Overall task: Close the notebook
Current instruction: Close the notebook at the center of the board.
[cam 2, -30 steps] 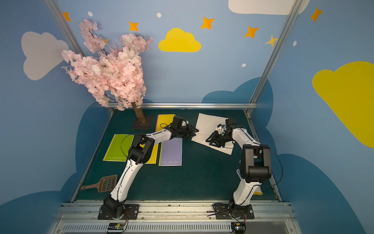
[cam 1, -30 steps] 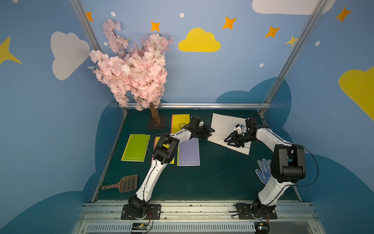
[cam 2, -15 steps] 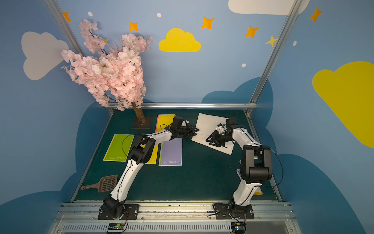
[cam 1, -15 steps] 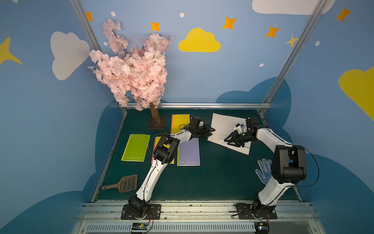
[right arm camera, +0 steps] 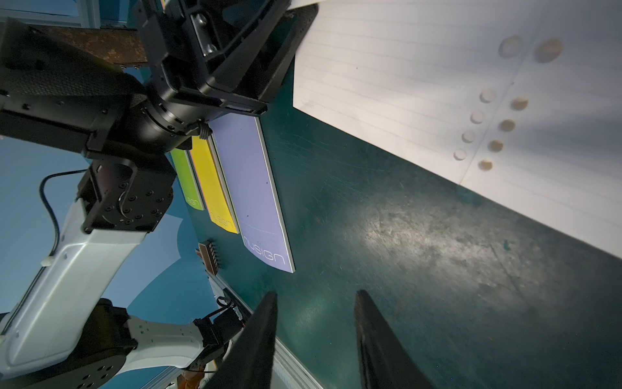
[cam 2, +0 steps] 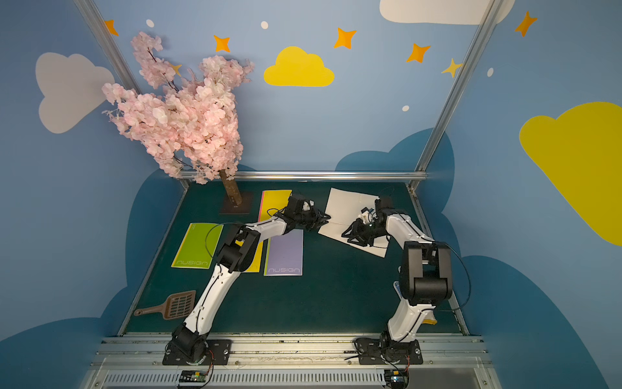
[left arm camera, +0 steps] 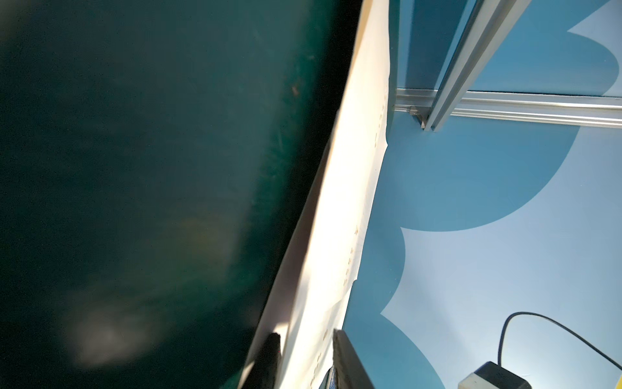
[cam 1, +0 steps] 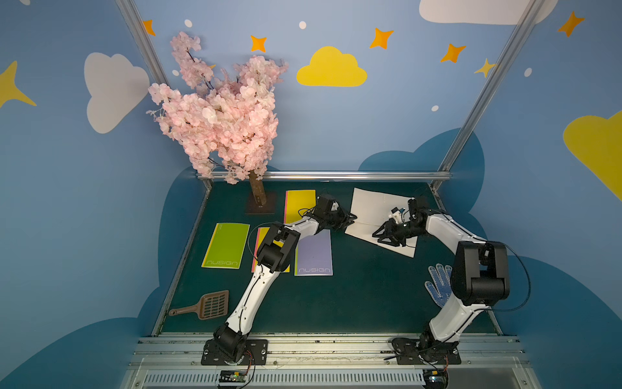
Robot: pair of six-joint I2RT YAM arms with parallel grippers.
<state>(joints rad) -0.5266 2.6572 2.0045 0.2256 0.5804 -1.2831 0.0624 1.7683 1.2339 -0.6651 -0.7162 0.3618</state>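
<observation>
Well, the notebook (cam 1: 370,208) lies open, white pages up, at the far right of the mat (cam 1: 353,296). The left gripper (left arm camera: 306,353) is closing on the edge of its left page. The right gripper (right arm camera: 316,296) hovers by it, jaws partly apart, empty.

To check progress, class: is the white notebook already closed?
No, the notebook is open, with lined pages showing on either side of its fold.

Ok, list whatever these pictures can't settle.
- Its cover: underneath the white pages in every view.
- Glove: partly behind the right arm in both top views.
</observation>
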